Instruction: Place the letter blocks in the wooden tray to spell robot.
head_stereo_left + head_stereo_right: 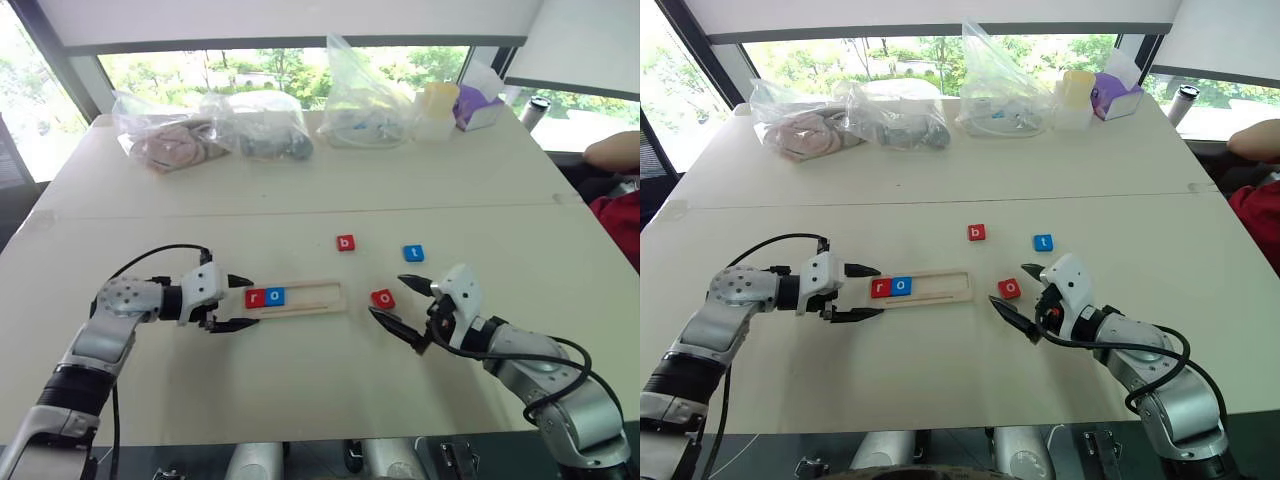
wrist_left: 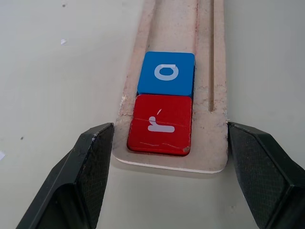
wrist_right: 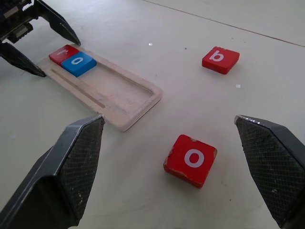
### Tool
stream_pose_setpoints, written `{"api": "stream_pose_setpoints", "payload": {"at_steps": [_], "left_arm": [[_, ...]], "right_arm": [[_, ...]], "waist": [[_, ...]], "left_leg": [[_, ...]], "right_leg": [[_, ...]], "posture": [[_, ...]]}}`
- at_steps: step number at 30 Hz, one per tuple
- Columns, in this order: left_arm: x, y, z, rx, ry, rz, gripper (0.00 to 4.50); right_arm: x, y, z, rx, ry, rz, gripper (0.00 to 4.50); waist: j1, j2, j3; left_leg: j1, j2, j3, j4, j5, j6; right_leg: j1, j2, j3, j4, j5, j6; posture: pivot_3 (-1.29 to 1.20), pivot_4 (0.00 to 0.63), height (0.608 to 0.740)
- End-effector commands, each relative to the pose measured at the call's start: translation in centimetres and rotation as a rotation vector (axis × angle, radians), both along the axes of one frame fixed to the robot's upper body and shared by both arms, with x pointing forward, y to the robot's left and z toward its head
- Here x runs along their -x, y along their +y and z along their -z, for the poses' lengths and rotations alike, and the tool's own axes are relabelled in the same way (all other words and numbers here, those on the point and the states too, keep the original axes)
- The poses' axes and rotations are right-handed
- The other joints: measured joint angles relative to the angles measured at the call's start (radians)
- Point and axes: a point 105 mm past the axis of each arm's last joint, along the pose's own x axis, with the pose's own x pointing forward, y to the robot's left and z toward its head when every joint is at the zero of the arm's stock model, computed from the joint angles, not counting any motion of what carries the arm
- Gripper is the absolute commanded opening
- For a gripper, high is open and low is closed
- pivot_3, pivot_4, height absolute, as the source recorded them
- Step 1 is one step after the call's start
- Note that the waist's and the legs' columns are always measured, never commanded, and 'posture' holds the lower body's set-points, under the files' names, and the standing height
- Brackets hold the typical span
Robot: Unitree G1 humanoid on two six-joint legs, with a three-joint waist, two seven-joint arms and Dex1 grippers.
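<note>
The wooden tray (image 1: 315,297) lies at the table's middle with a red r block (image 1: 255,297) and a blue o block (image 1: 276,296) side by side at its left end. My left gripper (image 1: 248,302) holds the tray, one finger on each side of that end. A red o block (image 1: 383,298) lies on the table just right of the tray, between the tips of my open right gripper (image 1: 386,296). Farther back lie a red b block (image 1: 346,243) and a blue t block (image 1: 413,253).
Clear plastic bags (image 1: 260,125) of items, a yellow-lidded cup (image 1: 438,108) and a purple box (image 1: 478,105) line the table's far edge. A person's arm (image 1: 612,152) rests at the right edge. A seam (image 1: 300,212) crosses the table behind the blocks.
</note>
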Motion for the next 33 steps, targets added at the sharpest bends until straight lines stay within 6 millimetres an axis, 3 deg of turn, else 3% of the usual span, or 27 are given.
{"api": "stream_pose_setpoints", "payload": {"at_steps": [1,3,4,9,14,18,20,24,28,33], "left_arm": [[0.6,-0.6,1.1,-0.026,0.044,0.063,3.17],[0.6,-0.5,1.2,-0.022,0.053,0.063,4.24],[0.6,-0.4,1.2,-0.021,0.055,0.06,4.47],[0.0,0.2,0.6,-0.029,-0.003,0.002,4.47],[1.1,2.0,-1.2,-0.033,0.035,-0.063,4.47],[2.4,5.4,-3.0,-0.07,0.09,-0.174,4.47],[2.3,6.2,-4.4,-0.003,0.103,-0.245,4.47],[-0.1,6.0,-8.6,0.331,-0.029,-0.439,4.47],[-0.7,4.4,-8.9,0.503,-0.088,-0.558,4.47],[-0.7,3.4,-8.3,0.613,-0.14,-0.701,4.47]], "right_arm": [[0.0,0.4,-1.1,-0.011,-0.047,-0.005,4.5],[0.0,0.4,-1.1,-0.013,-0.047,-0.004,4.5],[0.1,0.4,-1.1,-0.013,-0.047,-0.003,4.5],[-0.1,0.3,-1.2,-0.013,-0.044,0.01,4.5],[-1.8,0.0,-3.6,-0.146,-0.038,0.085,4.5],[-3.7,1.1,-3.8,-0.054,0.05,0.091,4.5],[-4.5,2.3,-3.5,-0.029,0.095,0.086,4.5],[-7.3,5.1,-1.8,-0.022,0.153,0.181,4.5],[-9.0,7.0,0.3,0.027,0.151,0.247,4.5],[-11.5,7.2,0.8,0.05,0.115,0.365,4.5]], "waist": [[0.0,0.0,0.0],[0.0,0.0,0.0],[0.0,0.0,0.0],[0.0,0.0,0.0],[-0.012,-0.001,0.0],[-0.027,-0.001,0.001],[-0.03,-0.002,0.001],[-0.024,-0.002,0.001],[-0.027,-0.002,0.0],[-0.03,-0.004,-0.001]], "left_leg": [[0.0,0.0,0.0,0.0,0.0,0.0],[0.0,0.0,0.0,0.0,0.0,0.0],[0.0,0.0,0.0,0.0,0.0,0.0],[0.0,0.0,0.0,0.0,0.0,0.0],[0.0,0.002,0.001,0.0,0.0,0.0],[0.001,0.003,0.001,-0.002,0.0,0.0],[-0.001,0.003,0.001,-0.002,0.0,0.0],[-0.002,0.003,-0.001,-0.001,0.0,0.0],[-0.004,0.001,0.0,-0.001,0.0,0.0],[-0.004,0.001,0.002,0.0,0.0,0.0]], "right_leg": [[0.0,0.0,0.0,0.0,0.0,0.0],[0.0,0.0,0.0,0.0,0.0,0.0],[0.0,0.0,0.0,0.0,0.0,0.0],[0.0,0.0,0.0,0.0,0.0,0.0],[0.0,0.001,0.002,0.001,0.0,0.0],[-0.003,0.002,0.003,0.003,0.0,0.0],[-0.005,0.002,0.002,0.003,0.0,-0.001],[-0.006,0.002,0.001,0.003,0.001,0.0],[-0.006,-0.001,0.003,0.003,0.005,0.006],[-0.007,-0.002,0.006,0.001,0.008,0.007]], "posture": [[0.0,0.15,0.74],[0.0,0.15,0.74],[0.0,0.15,0.74],[0.0,0.15,0.74],[0.0,0.15,0.74],[0.0,0.15,0.74],[0.0,0.15,0.74],[0.0,0.15,0.74],[0.0,0.15,0.74],[0.0,0.15,0.74]]}}
